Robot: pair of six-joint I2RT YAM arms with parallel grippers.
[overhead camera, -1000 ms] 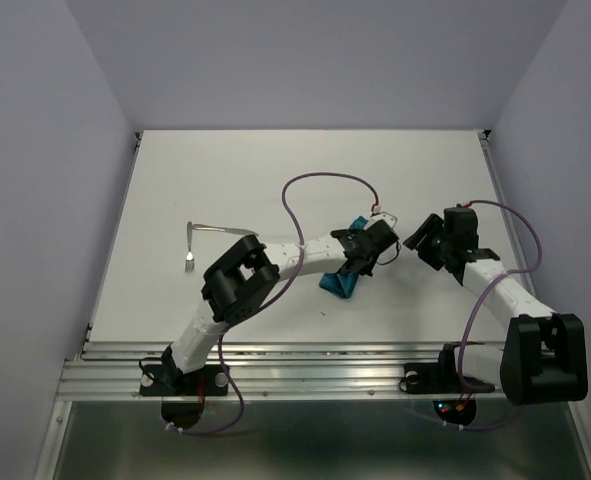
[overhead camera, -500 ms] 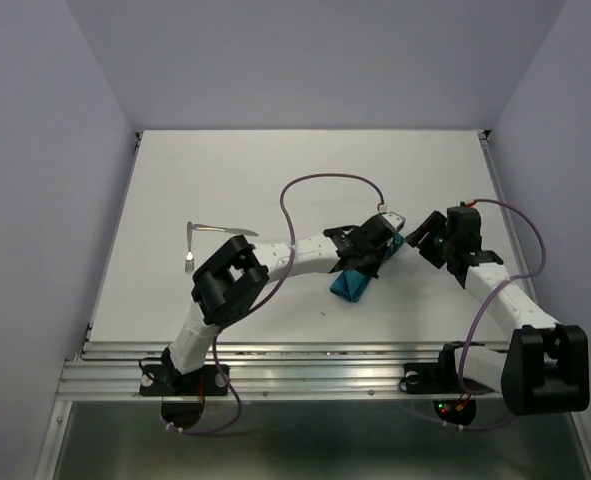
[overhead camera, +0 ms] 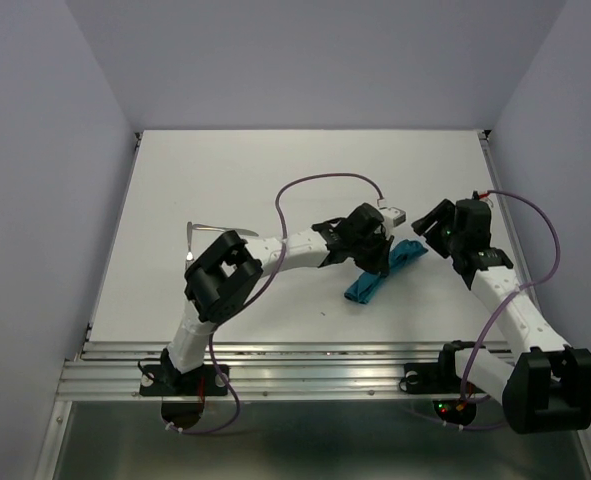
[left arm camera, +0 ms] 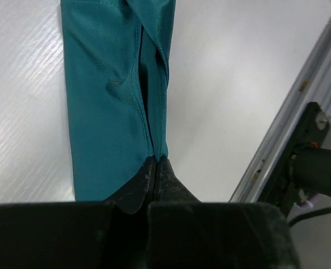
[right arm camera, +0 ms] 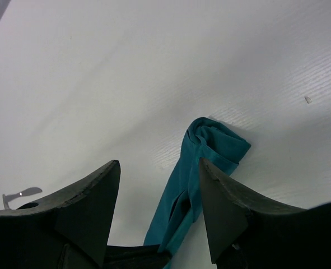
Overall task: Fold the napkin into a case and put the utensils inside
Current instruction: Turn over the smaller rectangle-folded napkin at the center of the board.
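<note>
Lying diagonally, the napkin [overhead camera: 365,286] runs near-left to far-right.

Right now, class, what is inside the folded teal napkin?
Only cloth layers show in the opening of the napkin; deeper inside is hidden. The utensils lie apart on the table.

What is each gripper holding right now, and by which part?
The left gripper is shut on the napkin, pinching the layered fold that runs along the folded strip. The right gripper is open and holds nothing.
</note>
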